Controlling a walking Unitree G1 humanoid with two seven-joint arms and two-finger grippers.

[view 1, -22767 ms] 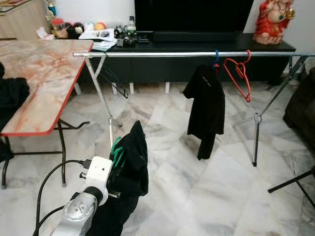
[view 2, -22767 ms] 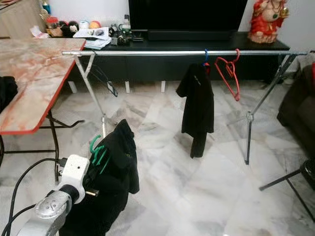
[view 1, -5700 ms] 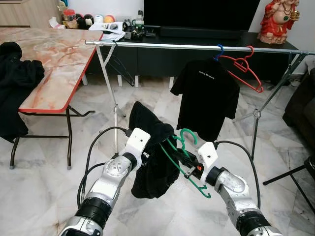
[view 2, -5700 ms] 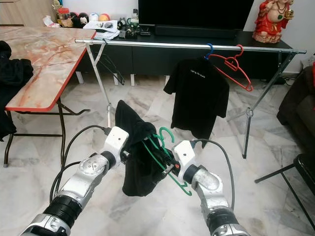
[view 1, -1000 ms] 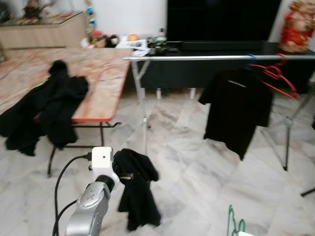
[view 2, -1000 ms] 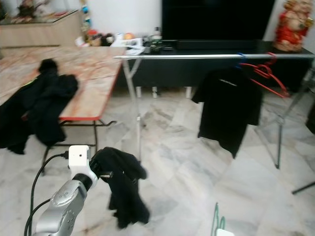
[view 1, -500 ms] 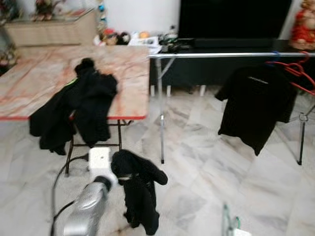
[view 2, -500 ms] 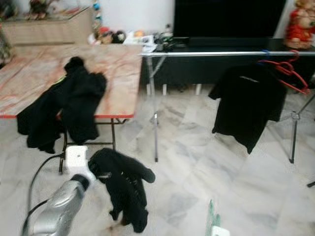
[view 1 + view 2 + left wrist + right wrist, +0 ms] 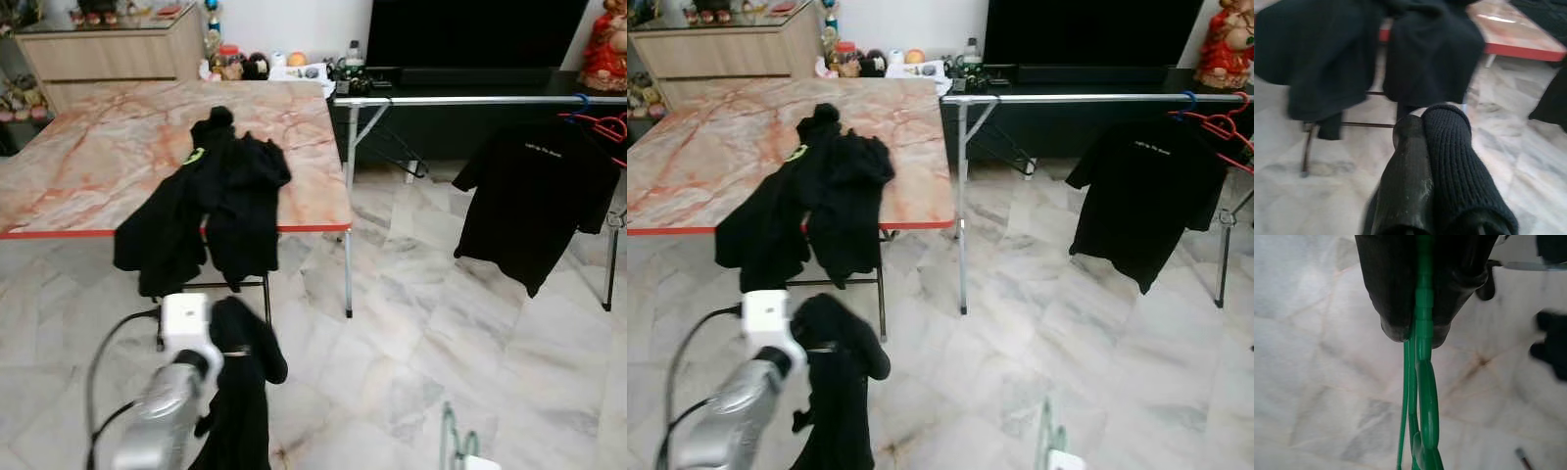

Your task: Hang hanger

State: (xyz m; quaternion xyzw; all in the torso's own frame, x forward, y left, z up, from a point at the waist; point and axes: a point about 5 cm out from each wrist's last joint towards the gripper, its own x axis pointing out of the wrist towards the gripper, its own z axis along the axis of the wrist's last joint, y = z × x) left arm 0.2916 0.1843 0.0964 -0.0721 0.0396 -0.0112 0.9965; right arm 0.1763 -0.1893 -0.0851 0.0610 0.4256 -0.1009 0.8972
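gripping a black garment [image 9: 240,392], left pincer [image 9: 1422,142]; right pincer [image 9: 1418,328] clamps green hanger [image 9: 1422,396].

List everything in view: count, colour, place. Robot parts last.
Folding table: one, marbled pink top with red edge, on the robot's left.
Clothes pile: black, draped over the table's front edge.
Rack: one, silver, to the right of the table.
T-shirt: one, black, hanging on the rack.
Red hanger: one, bare, at the rack's right end.
Statue: one, red, on the black cabinet.
Green hanger: one, in the right gripper.
Black garment: one, hanging from the left gripper.
Left gripper: shut on the garment.
Right gripper: shut on the green hanger.
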